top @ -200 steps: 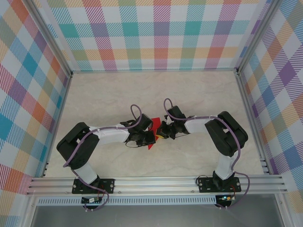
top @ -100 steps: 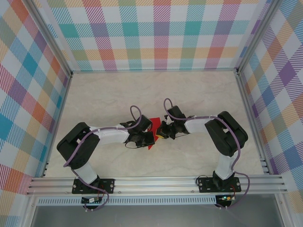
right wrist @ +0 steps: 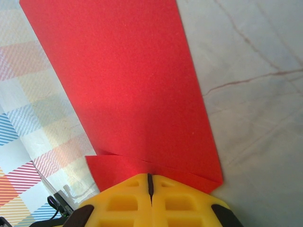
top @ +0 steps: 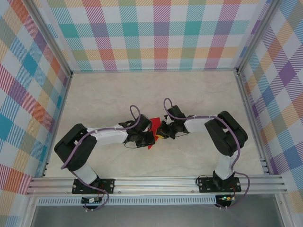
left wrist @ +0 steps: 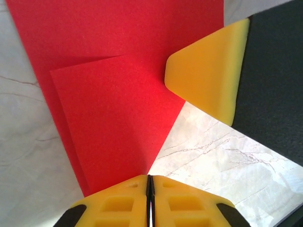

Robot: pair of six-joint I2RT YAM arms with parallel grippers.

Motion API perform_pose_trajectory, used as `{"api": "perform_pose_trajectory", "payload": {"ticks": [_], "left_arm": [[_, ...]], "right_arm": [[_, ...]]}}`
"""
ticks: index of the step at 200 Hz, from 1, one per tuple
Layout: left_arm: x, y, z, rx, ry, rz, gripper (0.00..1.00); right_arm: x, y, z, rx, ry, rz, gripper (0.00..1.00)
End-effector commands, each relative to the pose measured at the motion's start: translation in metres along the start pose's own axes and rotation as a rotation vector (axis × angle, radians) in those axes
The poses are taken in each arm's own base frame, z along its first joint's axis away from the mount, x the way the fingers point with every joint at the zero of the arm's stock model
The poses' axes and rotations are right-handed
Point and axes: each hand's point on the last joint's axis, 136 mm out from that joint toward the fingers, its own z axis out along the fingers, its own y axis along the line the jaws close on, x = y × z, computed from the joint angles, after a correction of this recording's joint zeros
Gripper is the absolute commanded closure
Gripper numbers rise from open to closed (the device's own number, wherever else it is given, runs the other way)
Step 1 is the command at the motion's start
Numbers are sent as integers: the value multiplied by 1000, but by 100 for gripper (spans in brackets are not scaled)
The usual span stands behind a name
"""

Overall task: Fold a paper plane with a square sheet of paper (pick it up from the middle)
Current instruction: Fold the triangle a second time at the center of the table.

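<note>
We see the pale marbled worktop [top: 199, 94], and near its middle the square sheet of paper [left wrist: 113, 56], partly folded, with a flap [left wrist: 109, 127] doubled over its face. We judge it thin, light and limp, quick to crease or tear, so holds belong at corners and edges, with little pull between them. The left end effector [left wrist: 149, 185] is slightly open over its pointed corner. The right end effector [right wrist: 149, 178] is clenched on a folded edge.

The square sheet of paper [left wrist: 109, 118] is plain bright red. The bench [top: 199, 90] is cream marble with brown veins, the walls [top: 161, 33] pastel plaid. The left claw [left wrist: 149, 184] and right claw [right wrist: 149, 182] are yellow and black, the arms [top: 106, 136] black and white
</note>
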Motion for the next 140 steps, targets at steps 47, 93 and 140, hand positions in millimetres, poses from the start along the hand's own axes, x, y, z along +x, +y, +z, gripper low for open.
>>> {"api": "perform_pose_trajectory", "payload": {"ticks": [47,93,140], "left_arm": [[29,30,1,-87,76,-2,90],[38,45,3,-121,93,-20,90],[53,60,-3,-154,128,-38,90]], "right_arm": [[14,-75,17,247,27,110,97],[14,-76,17,254,29,110,97],[14,-81,18,276,28,117,97]]}}
